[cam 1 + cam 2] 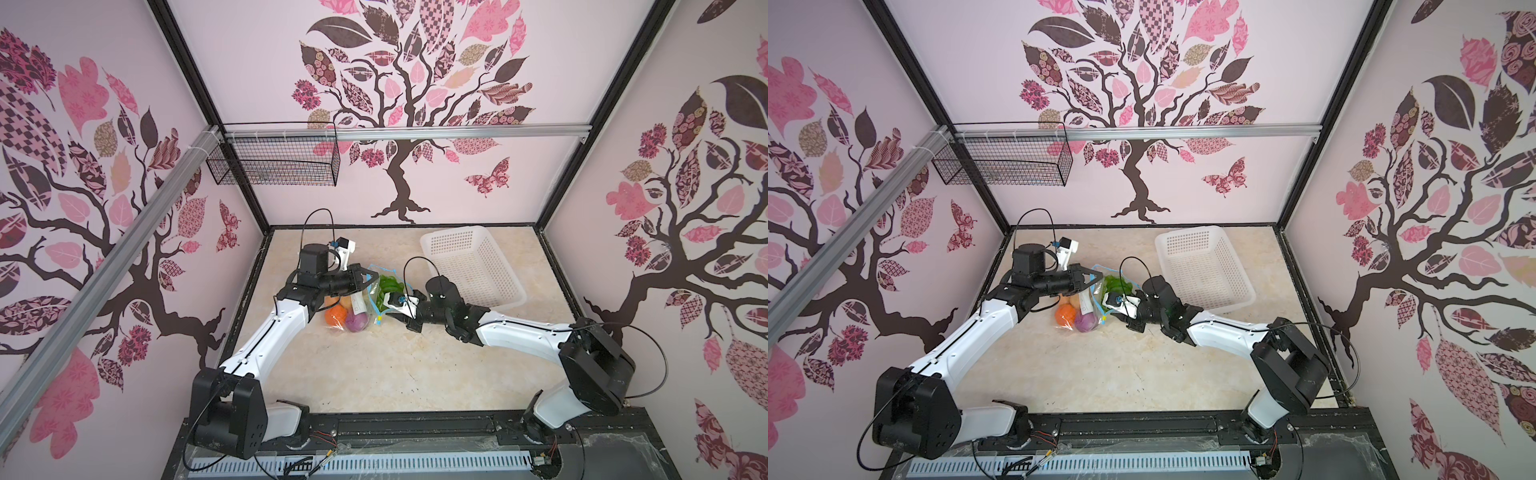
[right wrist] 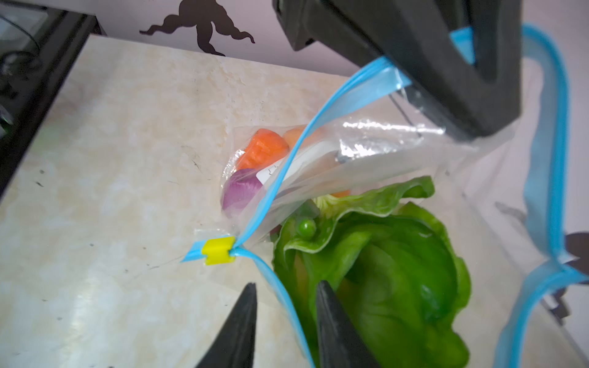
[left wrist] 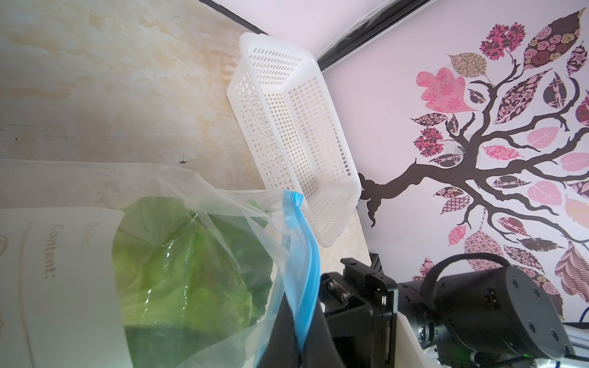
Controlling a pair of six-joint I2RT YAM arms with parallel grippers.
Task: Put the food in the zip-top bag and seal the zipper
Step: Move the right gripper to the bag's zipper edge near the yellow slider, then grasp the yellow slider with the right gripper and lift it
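Between the parted tips of the right claw (image 2: 287, 306) runs the blue zipper (image 2: 360, 89), the yellow slider (image 2: 218, 250) just ahead of them. Opposite, the left claw (image 1: 374, 277) is clamped on the bag (image 2: 382, 153) at its upper lip, holding the mouth up. The cabbage (image 2: 398, 270) and onion (image 2: 239, 191) sit inside. Loading looks done, so it's sealing time: pinch that slider and draw it along the strip towards the left claw.

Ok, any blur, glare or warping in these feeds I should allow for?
Right wrist view: the right gripper and the cabbage are soft, the yellow slider sharp, glare streaks on the zip-top bag. Left wrist view: the close label is blurred. Both top views: even light, wide-angle stretch at edges.
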